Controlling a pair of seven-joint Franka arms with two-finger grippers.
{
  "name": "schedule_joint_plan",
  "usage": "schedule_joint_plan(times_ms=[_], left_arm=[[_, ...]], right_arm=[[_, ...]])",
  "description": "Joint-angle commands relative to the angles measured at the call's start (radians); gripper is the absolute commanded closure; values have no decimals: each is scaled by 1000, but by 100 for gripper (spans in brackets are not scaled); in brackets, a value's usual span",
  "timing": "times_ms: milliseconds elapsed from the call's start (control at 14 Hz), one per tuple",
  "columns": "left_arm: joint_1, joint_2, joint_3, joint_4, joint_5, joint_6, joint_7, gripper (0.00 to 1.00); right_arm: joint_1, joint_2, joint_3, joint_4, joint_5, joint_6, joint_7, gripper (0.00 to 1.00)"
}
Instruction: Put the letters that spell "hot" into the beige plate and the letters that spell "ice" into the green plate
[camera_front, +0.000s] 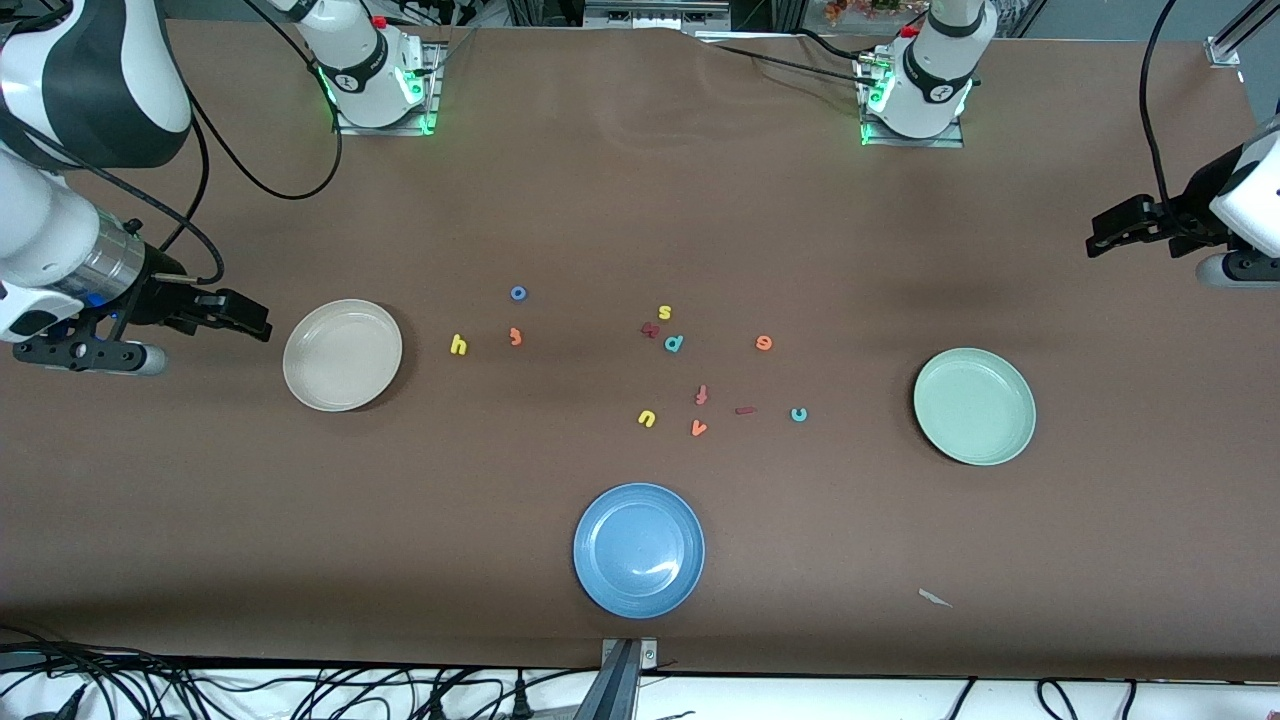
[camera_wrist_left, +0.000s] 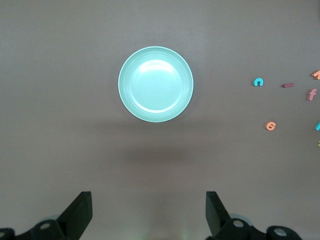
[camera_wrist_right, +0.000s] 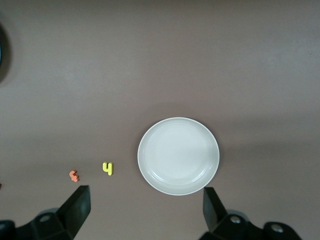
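The beige plate lies bare toward the right arm's end. Beside it are the yellow h, orange t and blue o. The green plate lies bare toward the left arm's end. Near it lie the teal c, dark red i and orange e. My right gripper hangs open over the table beside the beige plate. My left gripper hangs open over the table near the green plate.
A blue plate sits nearest the front camera. Other letters lie mid-table: yellow s, teal p, a dark red letter, red-orange f, yellow u, orange v. A pale scrap lies near the front edge.
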Motion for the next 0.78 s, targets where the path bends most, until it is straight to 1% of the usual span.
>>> schedule_joint_plan(times_ms=[0, 713], left_arm=[[6, -5, 2, 12, -9, -5, 23, 0], [6, -5, 2, 14, -9, -4, 23, 0]], right_arm=[[-5, -7, 8, 2, 8, -9, 1, 0], [-6, -9, 5, -1, -2, -9, -13, 0]])
